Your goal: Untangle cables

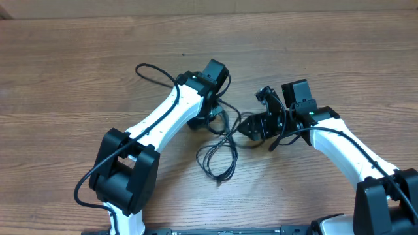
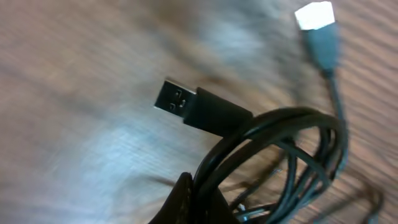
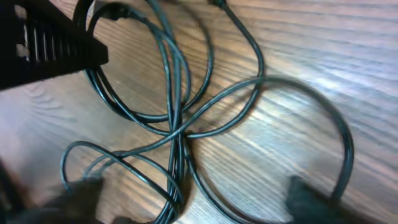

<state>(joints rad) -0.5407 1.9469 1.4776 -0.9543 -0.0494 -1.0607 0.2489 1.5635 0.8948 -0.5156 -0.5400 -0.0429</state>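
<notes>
On table (image 1: 78, 59) | left pincer (image 1: 204, 119) clamped on cables (image 1: 219, 153) | right pincer (image 1: 264, 123) wide, empty | hold left firm, grab one strand, draw slowly toward 3 o'clock, avoid tightening.

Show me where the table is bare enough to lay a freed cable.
Bare wood: the far strip of the table beyond both arms, the left side outside the left arm, and the near stretch between the cables and the right arm. Crowded: the middle between the arms, where the cables loop.
</notes>
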